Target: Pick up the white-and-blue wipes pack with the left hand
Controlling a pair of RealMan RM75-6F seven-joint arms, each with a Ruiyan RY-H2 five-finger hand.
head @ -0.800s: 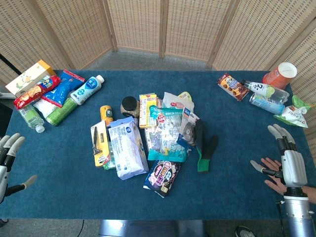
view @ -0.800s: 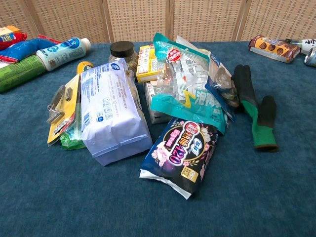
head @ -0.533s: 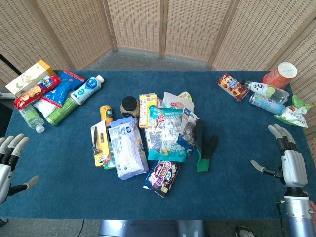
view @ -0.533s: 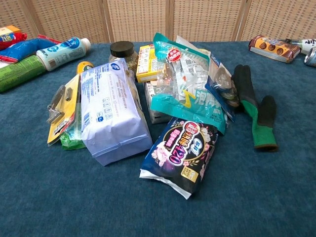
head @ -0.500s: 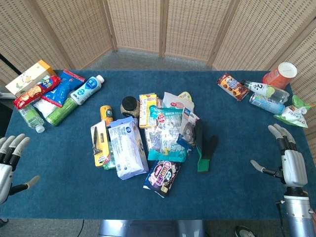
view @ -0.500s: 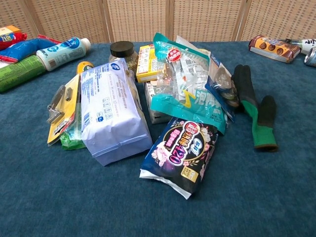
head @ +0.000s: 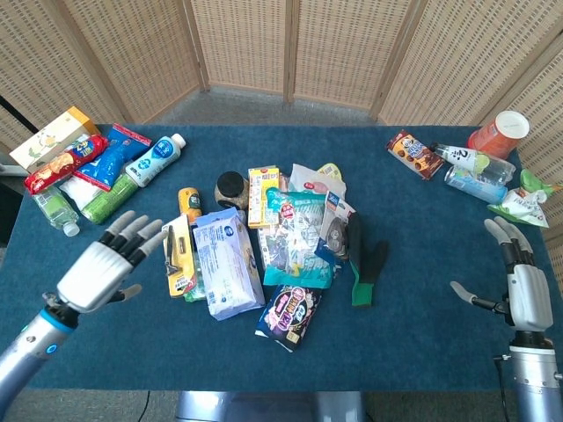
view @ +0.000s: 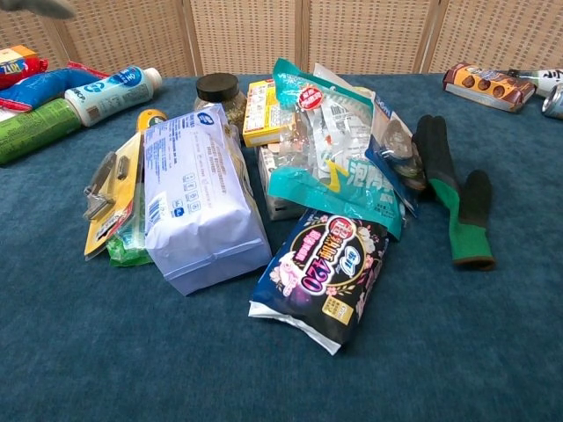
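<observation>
The white-and-blue wipes pack [head: 227, 264] lies flat at the left side of the central pile; in the chest view the wipes pack [view: 197, 198] fills the middle left. My left hand [head: 104, 264] hovers left of it above the cloth, fingers spread and empty, fingertips near the yellow razor card [head: 179, 255]. Only a grey blur of that hand [view: 35, 7] shows at the chest view's top left corner. My right hand [head: 517, 283] stays at the table's right edge, fingers apart and holding nothing.
Beside the pack lie a yellow razor card [view: 114, 189], a dark pad packet [head: 290, 314], teal snack bags [head: 299, 233] and a black-and-green glove [head: 365, 264]. Bottles and snack packets [head: 97, 167] sit at the back left, drinks and a cup [head: 479, 149] at the back right.
My left hand has swung in from the table's left edge, rightward and up toward the pile, now close to the razor card. The right hand has barely shifted.
</observation>
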